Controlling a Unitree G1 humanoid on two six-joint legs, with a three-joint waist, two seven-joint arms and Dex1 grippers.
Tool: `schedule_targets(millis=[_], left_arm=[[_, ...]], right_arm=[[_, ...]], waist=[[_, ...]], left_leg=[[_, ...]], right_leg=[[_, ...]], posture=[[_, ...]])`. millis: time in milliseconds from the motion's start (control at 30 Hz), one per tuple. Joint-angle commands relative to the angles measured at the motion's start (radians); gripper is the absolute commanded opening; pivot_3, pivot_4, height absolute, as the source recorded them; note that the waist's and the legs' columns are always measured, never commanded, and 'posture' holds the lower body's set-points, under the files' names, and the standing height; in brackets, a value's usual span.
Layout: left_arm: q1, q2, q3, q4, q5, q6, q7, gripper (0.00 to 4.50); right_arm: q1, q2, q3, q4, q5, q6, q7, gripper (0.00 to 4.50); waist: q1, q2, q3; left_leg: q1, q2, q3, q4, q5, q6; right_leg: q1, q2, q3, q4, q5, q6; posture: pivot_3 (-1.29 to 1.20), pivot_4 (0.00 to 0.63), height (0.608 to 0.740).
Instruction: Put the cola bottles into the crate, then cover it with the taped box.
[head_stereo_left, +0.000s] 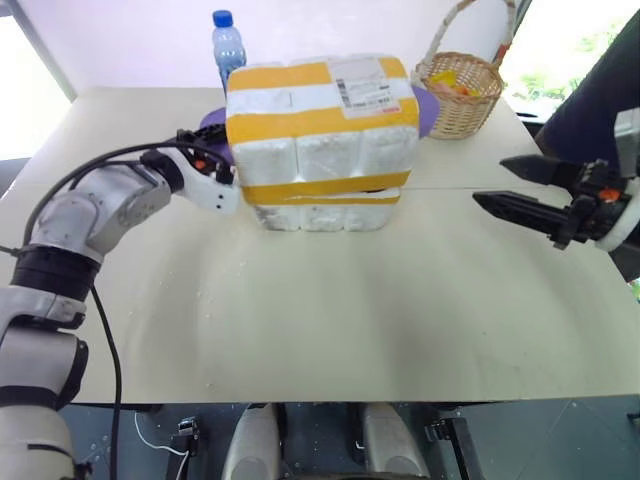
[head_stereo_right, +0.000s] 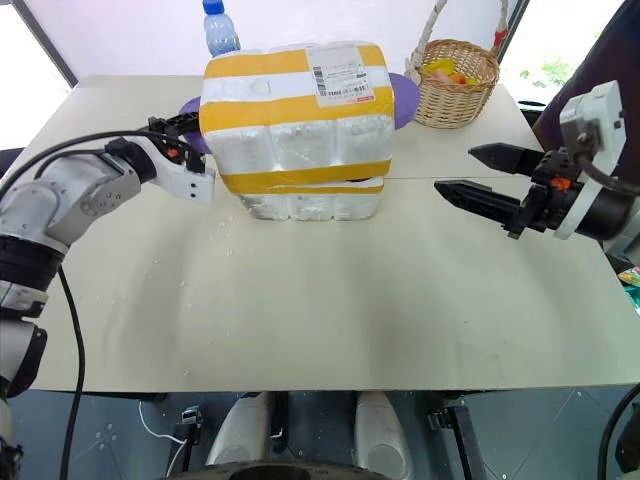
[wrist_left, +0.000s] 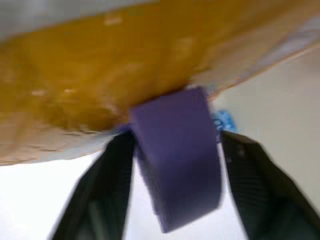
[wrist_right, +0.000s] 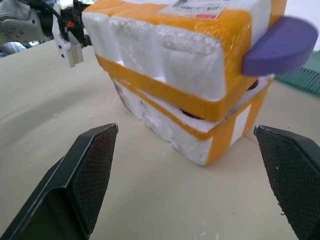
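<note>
Nearest the head camera is bare counter, pale beige and dusted with white crumbs. Beyond it, at twelve o'clock, the taped box sits over the crate, tilted: the right wrist view shows a gap at one corner, with dark red shapes inside that are probably the cola bottles. So the loading looks done and the cover is on but not seated; squaring it down seems to be what is left.

At nine o'clock of the box, the left tool has its fingers spread either side of a purple handle, not pinching it. At three o'clock, well apart from the box, the right tool hovers with fingers wide and empty.

Behind stand a blue-capped water bottle and a wicker basket, before bright windows.
</note>
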Motion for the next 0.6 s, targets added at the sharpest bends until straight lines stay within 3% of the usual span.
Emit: schedule_targets(millis=[33,200,333,400,500,600], left_arm=[[0.016,0.05,0.049,-0.034,-0.022,-0.02,0.035,3.89],[0.062,0.117,0.107,-0.055,-0.066,-0.094,0.117,3.89],[0.131,0.168,0.186,-0.046,-0.224,-0.202,0.112,3.89],[0.199,0.167,0.23,-0.033,-0.458,-0.19,-0.048,3.89],[0.315,0.145,0.302,-0.095,-0.888,0.023,-0.412,3.89],[0.383,0.164,0.447,-0.283,-1.457,0.73,-0.71,3.89]], right_arm=[[-0.012,-0.026,-0.016,-0.004,-0.006,-0.022,0.01,4.5],[-0.025,-0.019,0.002,0.001,-0.008,-0.028,0.011,4.5],[-0.036,-0.013,0.02,0.012,-0.015,-0.037,0.013,4.5],[-0.038,-0.012,0.026,0.017,-0.02,-0.041,0.017,4.5],[-0.033,-0.014,0.031,0.024,-0.031,-0.049,0.029,4.5],[-0.025,-0.02,0.045,0.039,-0.056,-0.066,0.047,4.5]], waist=[[0.001,0.0,0.0],[0.003,0.0,0.0],[0.003,0.0,0.0],[0.003,0.001,0.0],[0.002,0.001,-0.001],[0.0,0.0,0.0]], left_leg=[[0.0,0.0,0.0,0.0,0.0,0.0],[0.0,0.0,0.0,0.0,0.0,0.0],[0.0,0.0,0.0,0.0,0.0,0.0],[0.0,0.0,0.0,0.0,0.0,0.0],[0.001,0.001,0.001,0.0,0.0,0.0],[0.001,0.001,0.001,0.0,0.0,0.0]], right_leg=[[0.0,0.0,0.0,0.0,0.0,0.0],[0.0,0.0,0.0,0.0,0.0,0.0],[0.0,-0.001,0.0,0.0,0.0,0.0],[0.0,-0.001,0.0,0.0,0.0,0.0],[0.0,-0.001,0.0,0.0,0.0,0.0],[0.0,-0.001,0.0,0.001,0.0,0.0]], posture=[[0.0,0.15,0.74],[0.0,0.15,0.74],[0.0,0.15,0.74],[0.0,0.15,0.74],[0.0,0.15,0.74],[0.0,0.15,0.74]])
